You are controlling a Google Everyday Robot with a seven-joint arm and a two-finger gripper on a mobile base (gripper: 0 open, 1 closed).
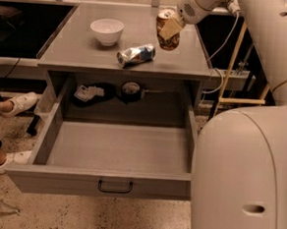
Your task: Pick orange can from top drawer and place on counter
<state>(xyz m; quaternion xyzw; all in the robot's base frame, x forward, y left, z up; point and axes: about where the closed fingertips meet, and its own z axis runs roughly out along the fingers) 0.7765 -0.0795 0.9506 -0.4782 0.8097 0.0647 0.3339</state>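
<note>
The orange can (167, 30) is held upright in my gripper (170, 27) above the right part of the counter (79, 48), just right of the crushed silver-and-blue can (136, 55). The gripper is shut on the orange can, with a pale finger (171, 26) across its side. The can's base is clear of the counter. The top drawer (104, 182) stands pulled fully out below the counter, its dark handle (115, 187) at the front centre. The drawer's floor shows no can.
A white bowl (106, 31) sits on the counter's left part. Dark objects (130, 91) and a packet (88, 92) lie in the back of the drawer. My large white body (243, 172) fills the right. Someone's white shoes (18, 104) are at the left.
</note>
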